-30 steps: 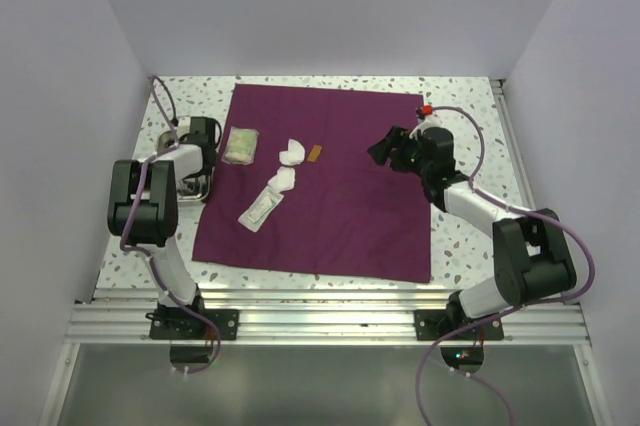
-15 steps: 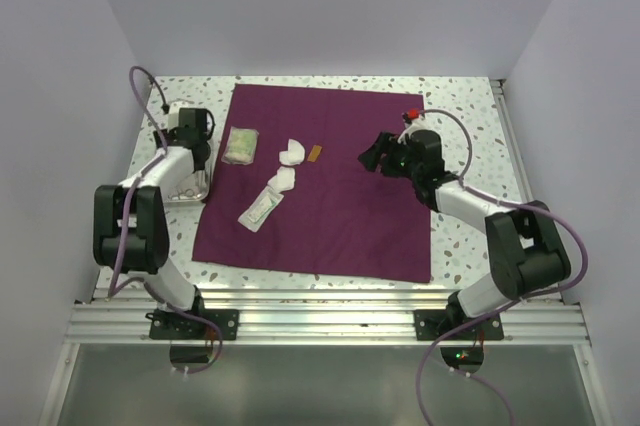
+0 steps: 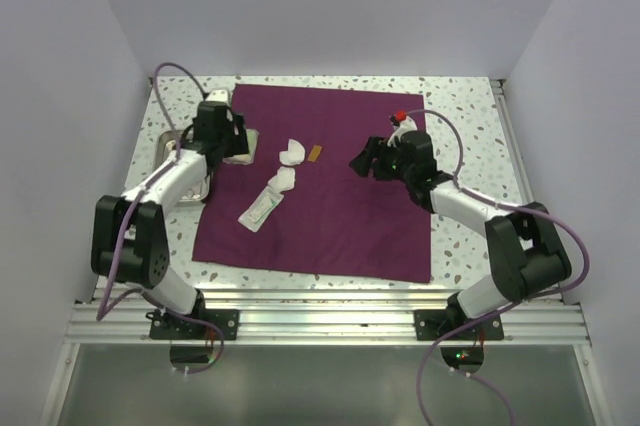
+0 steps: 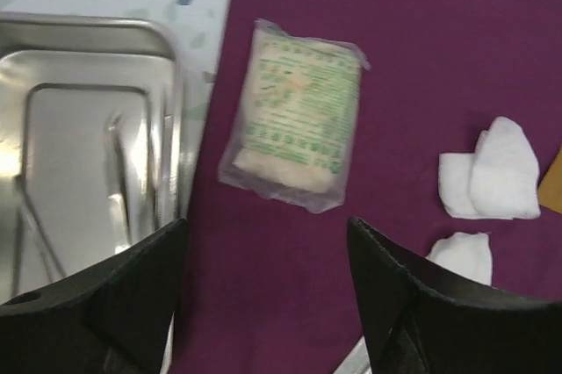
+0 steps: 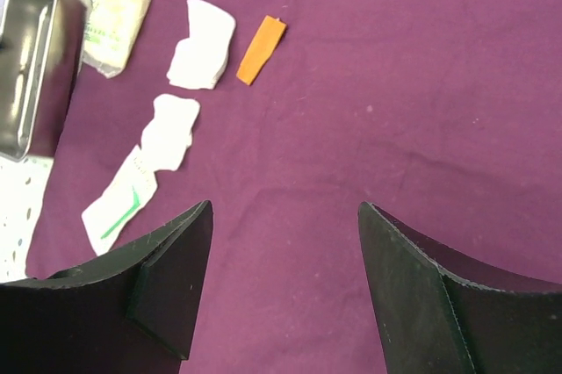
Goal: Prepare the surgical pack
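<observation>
- The left end effector [image 4: 265,247] has its fingers well apart with nothing between them; it hangs over the left border of the purple cloth [image 3: 340,196].
- Just ahead of its fingers a clear packet with green print [image 4: 299,124] lies flat on the cloth, close to the cloth's left edge.
- To the left of that packet, off the cloth, the steel tray [image 4: 88,32] sits on the speckled surface [image 3: 470,106], with thin metal instruments [image 4: 118,172] lying inside it.
- To the right of the green-printed packet two pieces of white gauze [image 4: 496,172] rest on the cloth, one nearer the arms than the other.
- The right end effector [image 5: 285,216] is likewise spread wide and empty, hanging over the cloth right of its middle.
- Ahead of it lie a small orange strip [image 5: 262,49] beside the farther gauze piece and a long white packet [image 5: 118,203] touching the nearer one.
- The cloth itself is spread flat and unfolded, covering the middle of the surface between the two arms.
</observation>
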You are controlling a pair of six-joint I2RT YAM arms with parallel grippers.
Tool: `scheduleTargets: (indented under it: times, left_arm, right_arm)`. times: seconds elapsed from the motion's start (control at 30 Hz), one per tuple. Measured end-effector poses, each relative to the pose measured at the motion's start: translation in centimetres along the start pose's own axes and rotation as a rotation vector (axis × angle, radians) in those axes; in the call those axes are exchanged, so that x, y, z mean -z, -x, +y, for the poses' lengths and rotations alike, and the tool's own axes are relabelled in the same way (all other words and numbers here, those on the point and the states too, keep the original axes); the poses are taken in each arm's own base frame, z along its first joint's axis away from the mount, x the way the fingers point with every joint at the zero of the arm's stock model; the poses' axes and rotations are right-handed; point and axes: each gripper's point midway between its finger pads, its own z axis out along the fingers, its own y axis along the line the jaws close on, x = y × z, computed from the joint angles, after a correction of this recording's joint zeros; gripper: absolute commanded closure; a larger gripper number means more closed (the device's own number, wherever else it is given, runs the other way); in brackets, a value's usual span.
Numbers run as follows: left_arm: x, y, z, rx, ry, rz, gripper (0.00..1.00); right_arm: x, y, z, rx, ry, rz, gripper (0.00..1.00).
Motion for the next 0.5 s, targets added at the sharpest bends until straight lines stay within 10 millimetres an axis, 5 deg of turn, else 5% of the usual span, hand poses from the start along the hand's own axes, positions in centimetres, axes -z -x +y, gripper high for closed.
scheduleTargets:
  times: [0.07,0.13,0.2,0.5]
  left_arm:
    - [-0.9,-0.5,-2.6,-0.053,-0.036,0.025,0.19]
    - [-1.9,-1.2,-5.0,-0.114,-0.052,0.044,0.04]
    - [-2.5,-2.3,-6.4,-0.161,-0.048,0.06,0.03]
    - [-3.5,-3.2,-5.6,-0.292,0.066,0.056,0.14]
  right_arm:
    - [0.4,0.2,0.2,0.008,0.004,-0.005,0.3]
    - [0.7,0.6,0.5,0.017,0.01,-0.017,0.29]
    - [1.0,0.8,0.6,0.025,0.013,-0.024,0.29]
    - [1.1,0.0,0.2,0.03,0.005,-0.009,0.3]
